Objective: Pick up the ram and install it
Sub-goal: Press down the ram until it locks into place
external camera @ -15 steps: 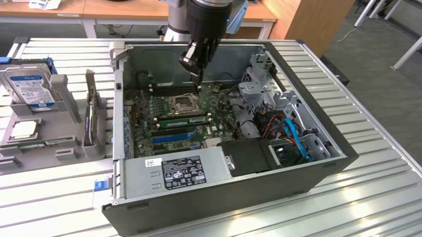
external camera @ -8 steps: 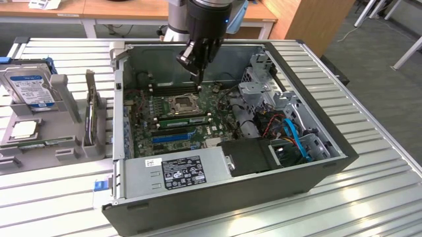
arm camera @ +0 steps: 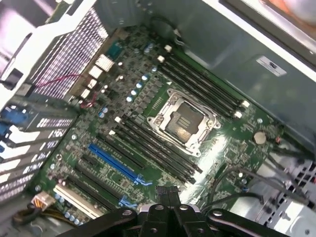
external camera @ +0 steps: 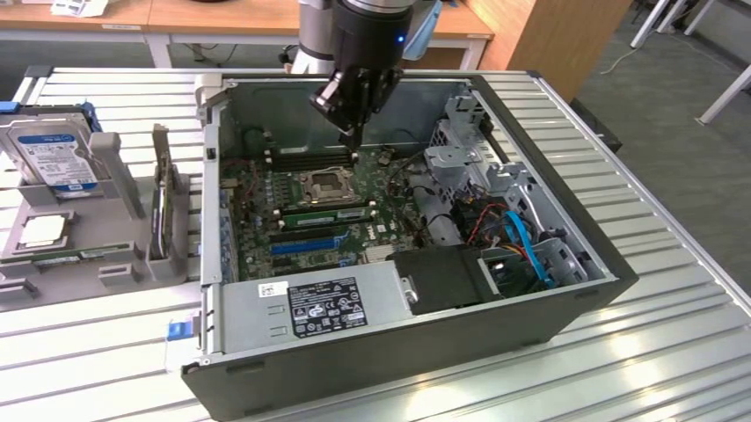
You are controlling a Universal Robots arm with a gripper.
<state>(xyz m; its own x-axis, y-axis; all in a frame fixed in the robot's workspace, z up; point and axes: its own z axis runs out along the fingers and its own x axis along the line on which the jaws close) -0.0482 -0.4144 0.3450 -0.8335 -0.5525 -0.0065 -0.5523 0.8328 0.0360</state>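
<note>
My gripper [external camera: 348, 132] hangs inside the open computer case [external camera: 551, 220], shut and holding nothing. Its tips are still well above the motherboard [external camera: 352, 198], near the far bank of black memory slots [external camera: 308, 156]. In the wrist view the gripper [arm camera: 167, 190] has its fingertips pressed together over the board, beside the CPU socket [arm camera: 185, 121] and the memory slots [arm camera: 153, 148]. A thin green stick that looks like the ram [external camera: 80, 256] lies in the grey holder [external camera: 118, 268] outside the case, at the exterior view's left, well away from the gripper.
The holder also carries a hard drive [external camera: 53, 154], a CPU chip [external camera: 41, 230] and an upright card [external camera: 161, 189]. In the case are a blue expansion slot [arm camera: 118, 163], the power supply [external camera: 317, 303], a drive cage [external camera: 470, 158] and cables [external camera: 516, 237]. All of this stands on a slatted metal table [external camera: 657, 352].
</note>
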